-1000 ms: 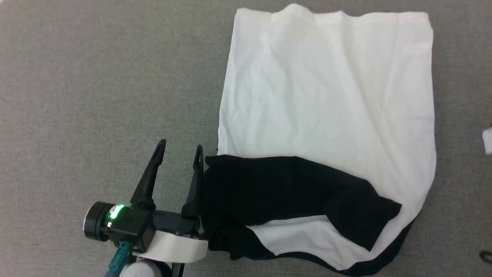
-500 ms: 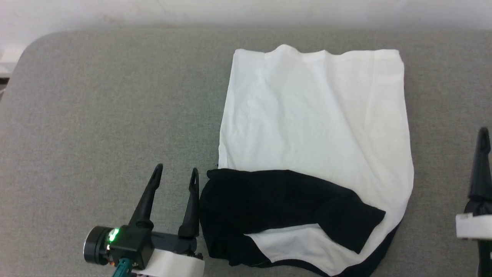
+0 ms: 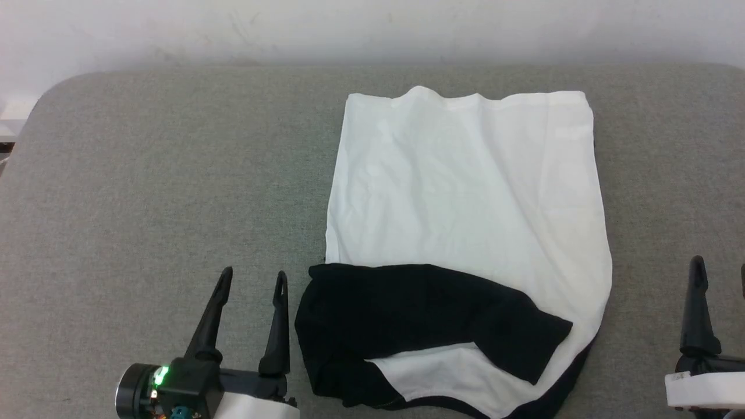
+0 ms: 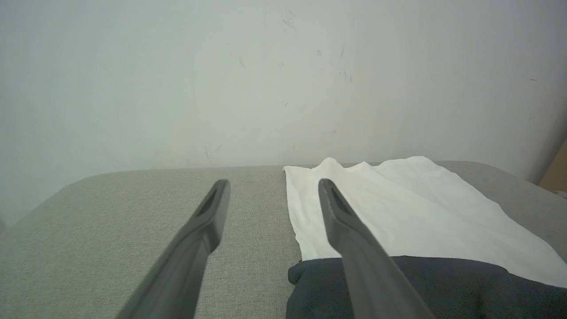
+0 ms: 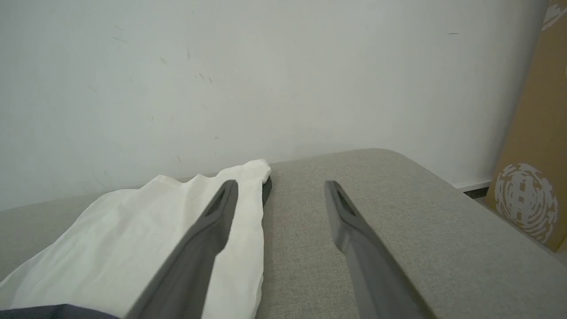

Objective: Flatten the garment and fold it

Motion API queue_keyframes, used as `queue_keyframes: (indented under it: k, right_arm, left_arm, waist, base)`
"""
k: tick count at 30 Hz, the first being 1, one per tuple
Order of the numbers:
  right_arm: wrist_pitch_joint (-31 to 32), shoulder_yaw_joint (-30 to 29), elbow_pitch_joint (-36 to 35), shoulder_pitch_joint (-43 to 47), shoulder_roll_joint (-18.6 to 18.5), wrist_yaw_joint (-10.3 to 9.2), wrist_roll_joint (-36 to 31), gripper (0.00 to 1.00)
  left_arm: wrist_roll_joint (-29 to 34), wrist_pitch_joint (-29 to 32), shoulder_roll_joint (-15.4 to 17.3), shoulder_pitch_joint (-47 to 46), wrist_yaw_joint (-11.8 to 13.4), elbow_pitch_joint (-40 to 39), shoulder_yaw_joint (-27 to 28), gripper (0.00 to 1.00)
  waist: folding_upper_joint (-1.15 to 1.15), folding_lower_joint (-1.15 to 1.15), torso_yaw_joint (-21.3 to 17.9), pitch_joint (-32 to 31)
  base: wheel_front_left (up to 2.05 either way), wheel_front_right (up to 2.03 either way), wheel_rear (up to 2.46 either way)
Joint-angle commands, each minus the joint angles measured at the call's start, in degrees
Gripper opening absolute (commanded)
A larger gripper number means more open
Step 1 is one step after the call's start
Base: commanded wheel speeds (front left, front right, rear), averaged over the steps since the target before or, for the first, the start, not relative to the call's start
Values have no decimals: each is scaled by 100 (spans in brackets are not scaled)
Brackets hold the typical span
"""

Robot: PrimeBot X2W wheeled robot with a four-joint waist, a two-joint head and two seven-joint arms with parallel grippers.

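Grey surface (image 3: 145, 174) holds the garment (image 3: 465, 192) lengthwise toward the wall (image 3: 349, 29).

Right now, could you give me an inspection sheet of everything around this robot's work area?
surface: grey fabric-covered table, rounded corners.
job's things: shirt lies on the table, white body spread out, black part folded across the near end.
clutter: nothing seen.
grippers: left gripper open, empty, beside the shirt's near left corner; right gripper open, empty, off the shirt's right side.
cables: teal plug at the left gripper's base; nothing loose.
surroundings: pale wall behind the table; brown cardboard at the right.
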Motion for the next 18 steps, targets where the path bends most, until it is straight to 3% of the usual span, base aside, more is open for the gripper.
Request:
queue_keyframes:
  k: [1, 13, 18]
  right_arm:
    - [-45, 14, -8, -49, 16, -4, -31, 100]
    - [-29, -97, -155, -440, 17, -4, -371, 100]
    - [357, -206, -294, -887, 17, -4, -557, 100]
  left_arm:
    - [66, -27, -17, 21, 21, -19, 22, 100]
    - [99, -27, -20, -130, 25, -1, -41, 100]
    - [94, -27, -21, -219, 1, 14, -63, 100]
  waist:
    - [0, 0, -14, 32]
    - [0, 0, -72, 228]
    - [0, 0, -105, 394]
  base:
    - [0, 0, 0]
    - [0, 0, 0]
    - [0, 0, 0]
